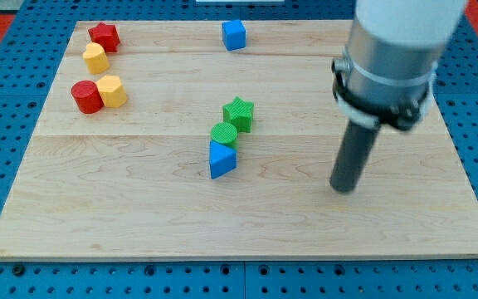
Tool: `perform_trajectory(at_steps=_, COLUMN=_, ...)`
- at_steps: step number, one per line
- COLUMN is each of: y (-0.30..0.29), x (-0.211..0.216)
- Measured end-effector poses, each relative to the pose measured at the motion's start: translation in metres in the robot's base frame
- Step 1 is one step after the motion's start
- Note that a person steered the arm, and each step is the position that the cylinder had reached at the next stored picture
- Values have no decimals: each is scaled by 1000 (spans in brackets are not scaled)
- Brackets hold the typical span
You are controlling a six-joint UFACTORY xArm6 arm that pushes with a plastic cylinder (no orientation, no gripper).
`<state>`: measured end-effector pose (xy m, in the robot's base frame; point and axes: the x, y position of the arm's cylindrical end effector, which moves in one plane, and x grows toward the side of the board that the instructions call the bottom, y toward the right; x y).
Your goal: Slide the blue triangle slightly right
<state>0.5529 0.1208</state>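
Observation:
The blue triangle [221, 159] lies near the middle of the wooden board [139, 216]. It touches a green cylinder [223, 134] just above it, and a green star [239, 114] sits above that. My tip [343, 188] rests on the board well to the right of the blue triangle, at about the same height in the view, with bare wood between them.
A blue cube [234, 35] sits at the view's top centre. At the top left are a red star [104, 36], a yellow block [95, 58], a red cylinder [86, 97] and a yellow block [111, 90]. The arm's grey body [392, 58] overhangs the board's right side.

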Motion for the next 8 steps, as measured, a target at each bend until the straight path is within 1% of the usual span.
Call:
perform_trajectory(at_steps=1, y=-72, x=44)
perform_trajectory(at_steps=2, y=-151, x=53)
perform_trajectory(at_steps=3, y=-199, x=35)
perform_trajectory(at_steps=4, y=-242, x=7)
perform_trajectory(at_steps=5, y=-256, x=-27)
perform_trajectory(at_steps=6, y=-236, x=-61)
perform_trajectory(at_steps=7, y=-165, x=-68)
perform_trajectory(at_steps=8, y=-123, x=-64)
